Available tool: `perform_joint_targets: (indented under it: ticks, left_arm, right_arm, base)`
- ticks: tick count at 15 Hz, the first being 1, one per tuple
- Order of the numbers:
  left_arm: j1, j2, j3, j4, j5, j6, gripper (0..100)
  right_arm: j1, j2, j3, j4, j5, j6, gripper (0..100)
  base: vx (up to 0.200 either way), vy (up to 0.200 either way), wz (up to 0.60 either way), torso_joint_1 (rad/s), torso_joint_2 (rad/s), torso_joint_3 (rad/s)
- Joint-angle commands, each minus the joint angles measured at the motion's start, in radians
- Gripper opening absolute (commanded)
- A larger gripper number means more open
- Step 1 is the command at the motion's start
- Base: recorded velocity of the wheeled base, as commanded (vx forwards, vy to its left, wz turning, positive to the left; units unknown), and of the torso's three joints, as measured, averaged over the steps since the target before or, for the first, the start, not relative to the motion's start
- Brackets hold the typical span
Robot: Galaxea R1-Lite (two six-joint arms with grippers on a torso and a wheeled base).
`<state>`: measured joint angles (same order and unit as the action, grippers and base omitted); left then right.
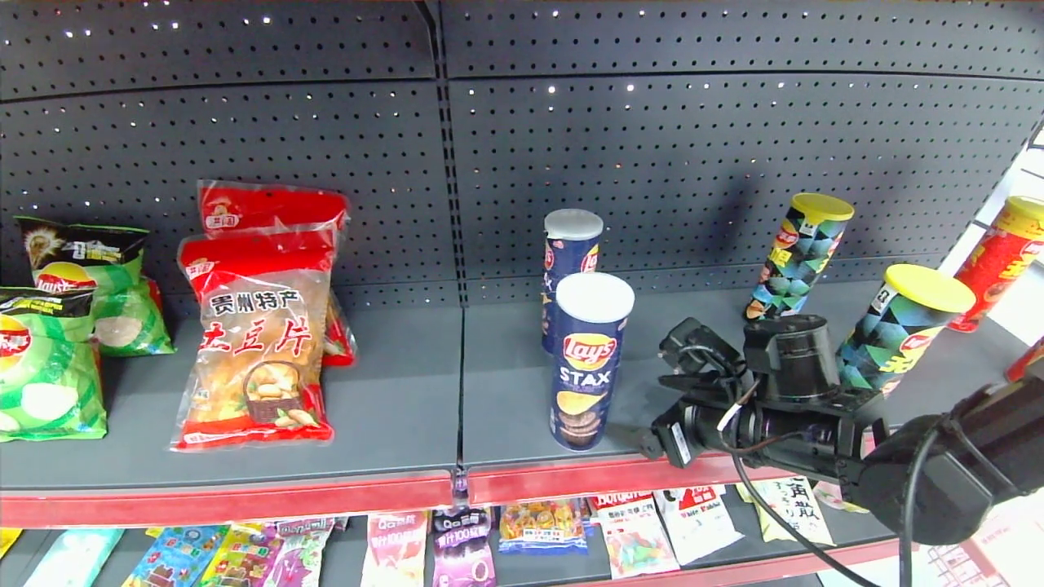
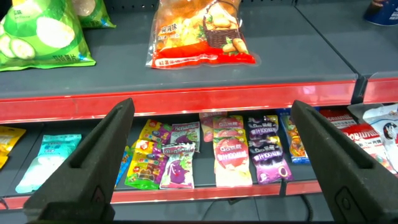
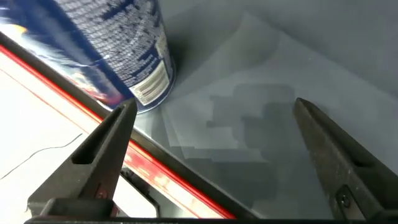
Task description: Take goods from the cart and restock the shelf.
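Front can [image 1: 591, 359] on shelf [image 1: 391, 408], rear can [image 1: 571, 244] just behind; bags [image 1: 257, 350] left (upright cans [image 1: 901, 326] right).

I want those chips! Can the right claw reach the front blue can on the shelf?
Probably yes. The right claw is wide open just beside the front blue can, low over the bare shelf, and nothing stands between them.

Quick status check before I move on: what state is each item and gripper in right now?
Front blue can: upright, lid on, near shelf edge.
Rear blue can: upright, lid on.
Patterned cans: standing, yellow lids on.
Red bags: unopened, on shelf.
Green bags: unopened, on shelf.
Right gripper: open, empty, at shelf edge.
Left gripper: open, empty.
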<state>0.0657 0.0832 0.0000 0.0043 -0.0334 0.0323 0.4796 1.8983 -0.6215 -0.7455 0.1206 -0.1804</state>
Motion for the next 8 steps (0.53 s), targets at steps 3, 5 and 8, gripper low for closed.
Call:
perform_joint_targets:
  ticks: [3, 5, 8]
  left_arm:
    - [0.0, 0.001, 0.0, 0.0, 0.0, 0.0, 100]
    - [0.0, 0.001, 0.0, 0.0, 0.0, 0.0, 100]
    - [0.0, 0.001, 0.0, -0.001, 0.0, 0.0, 100]
  right_arm:
    - [-0.003, 0.013, -0.026, 0.0, 0.001, 0.015, 100]
    - [-0.006, 0.015, -0.026, 0.002, -0.012, 0.015, 100]
    - [-0.007, 0.015, -0.026, 0.002, -0.015, 0.015, 100]
  base:
    - [0.0, 0.0, 0.0, 0.0, 0.0, 0.0]
    - [0.0, 0.0, 0.0, 0.0, 0.0, 0.0]
    - [0.0, 0.0, 0.0, 0.0, 0.0, 0.0]
